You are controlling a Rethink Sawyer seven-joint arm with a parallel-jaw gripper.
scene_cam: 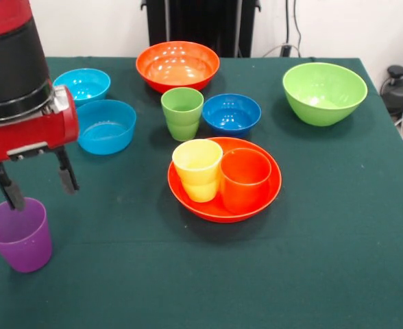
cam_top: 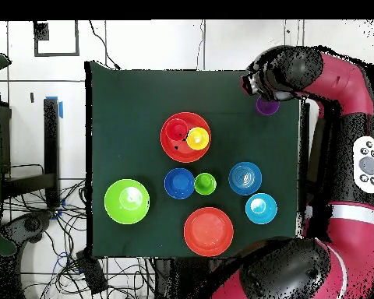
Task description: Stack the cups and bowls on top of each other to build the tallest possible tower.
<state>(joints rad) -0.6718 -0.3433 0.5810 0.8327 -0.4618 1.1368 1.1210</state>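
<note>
The pincer [scene_cam: 38,189] hangs over the purple cup [scene_cam: 19,235], which stands upright and mouth-up at a corner of the green-clothed surface [scene_cam: 325,226], close to its edge. The two fingers are spread apart. One fingertip [scene_cam: 14,200] overlaps the cup's rim, but is still well above it; the other ends above the cloth just beside the cup. This looks like a line-up for pinching the cup by its wall, one finger inside and one outside, but the cup is not yet gripped.

Toward the middle of the surface an orange bowl [scene_cam: 188,195] carries the yellow cup [scene_cam: 197,170] and the orange cup [scene_cam: 245,179], upright and touching side by side. That reads as a wide base chosen for the tower, though two cups abreast give no single column yet.

The rest stands singly and apart, each mouth-up:
- the green cup [scene_cam: 182,113] between the dark blue bowl [scene_cam: 231,113] and a light blue bowl [scene_cam: 106,126]
- a second light blue bowl [scene_cam: 82,85] near the edge at the robot's side
- the other orange bowl [scene_cam: 177,65] at the middle of that same edge
- the lime green bowl [scene_cam: 324,92] toward the opposite corner of that edge

Judging by this, the purple cup is the next piece to carry inward, and most stacking remains to be done
</note>
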